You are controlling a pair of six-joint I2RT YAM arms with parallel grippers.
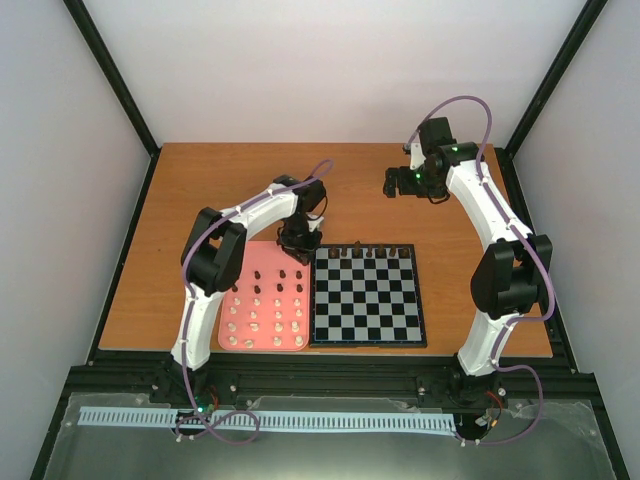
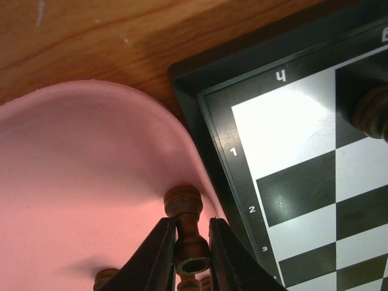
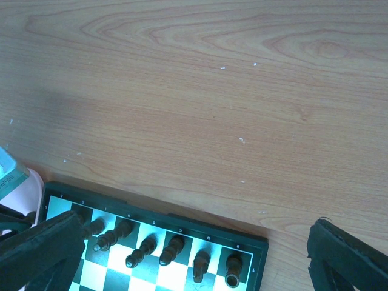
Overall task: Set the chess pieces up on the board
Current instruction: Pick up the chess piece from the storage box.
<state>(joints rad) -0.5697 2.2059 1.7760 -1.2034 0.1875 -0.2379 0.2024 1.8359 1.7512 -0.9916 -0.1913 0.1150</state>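
Worktop (image 1: 250, 180) wood carries the board (image 1: 365, 295), with the pink tray (image 1: 262, 262) touching its left side. My right end effector (image 1: 395, 183) hangs spread wide over bare wood beyond the board. My left end effector (image 2: 193, 223) pinches a dark piece (image 2: 183, 203) in the tray's far corner by the board; I cannot see its foot. Dark pieces (image 3: 173, 248) line the board's far row, partly cut off. Cream pieces (image 1: 262, 322) stand in the tray.

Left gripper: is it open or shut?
Shut: the left gripper clamps a dark chess piece by its stem, over the pink tray.
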